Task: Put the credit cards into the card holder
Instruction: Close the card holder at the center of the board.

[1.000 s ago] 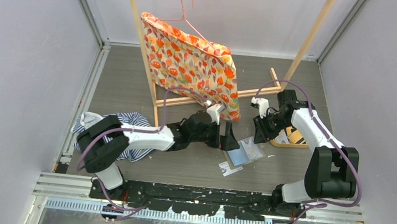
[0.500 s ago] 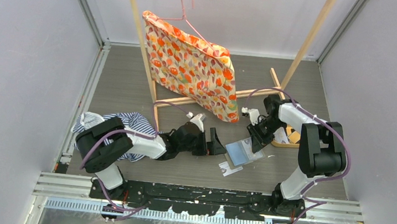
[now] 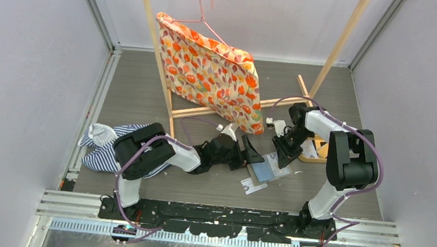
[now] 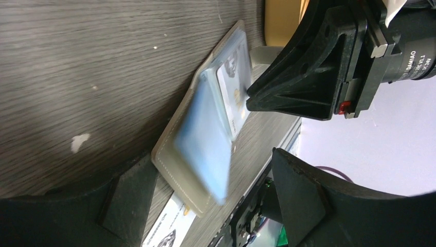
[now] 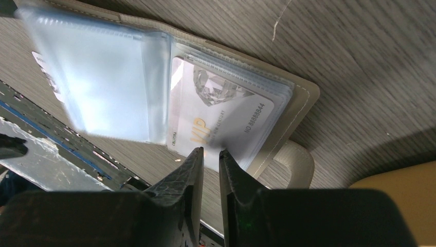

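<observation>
The taupe card holder (image 3: 268,167) lies open on the table, its pale bluish sleeves up. A white VIP credit card (image 5: 226,118) sits in its right-hand sleeve, and it also shows in the left wrist view (image 4: 234,87). My right gripper (image 5: 211,152) is shut to a thin slit, with nothing between the jaws. Its tips are at that card's near edge. My left gripper (image 4: 216,200) is open. The holder's near corner (image 4: 175,164) lies between its fingers, and a blurred sleeve leaf (image 4: 203,139) stands up from it. Another white card (image 3: 253,187) lies on the table beside the holder.
The oval tan tray (image 3: 318,151) stands just right of the holder, behind my right gripper (image 3: 281,158). A wooden clothes rack with a floral garment (image 3: 209,73) stands behind my left gripper (image 3: 249,154). A striped cloth (image 3: 104,142) lies at the left.
My right gripper has lowered onto the holder's right side. My left gripper drew back to the left, then came forward again to the holder's left edge.
</observation>
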